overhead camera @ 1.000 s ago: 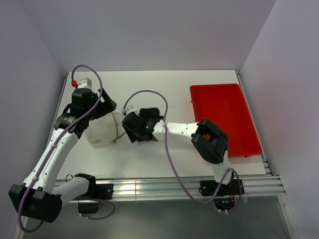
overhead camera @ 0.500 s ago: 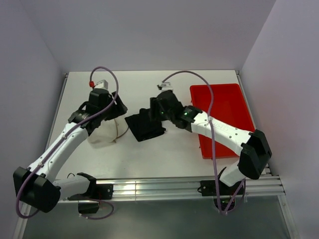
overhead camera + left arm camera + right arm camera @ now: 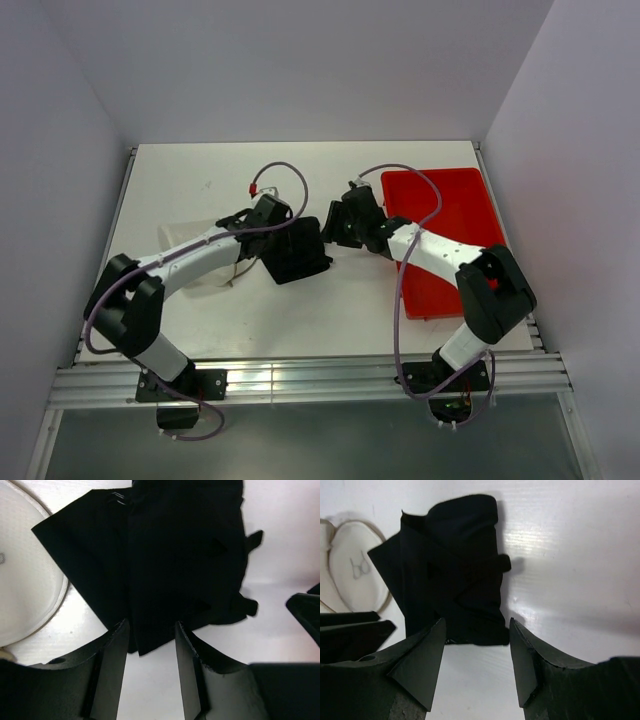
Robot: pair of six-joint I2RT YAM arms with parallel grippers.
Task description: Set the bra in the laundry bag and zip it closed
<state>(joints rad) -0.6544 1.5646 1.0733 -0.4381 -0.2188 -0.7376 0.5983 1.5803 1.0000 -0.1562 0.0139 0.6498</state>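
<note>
1. Walls [image 3: 300, 70] of pale lilac close in the back and both sides.
2. The white table [image 3: 350, 300] has a metal rail along its near edge.
3. A red tray [image 3: 440, 178] lies at the right, partly under the right arm.
4. The bra [image 3: 297, 252] lies folded flat at mid-table, outside the laundry bag [image 3: 22, 580] just to its left. It has scarcely moved in the last half second.
5. The left gripper [image 3: 150, 627], over the bag half a second ago, now moves down, closing, at the bra's left edge.
6. The right gripper [image 3: 476, 625] has drawn back to the bra's right edge, fingers apart, holding nothing.
7. A small grey handwritten mark on the bag, seen in the right wrist view, looks like two letters but is not surely readable.
</note>
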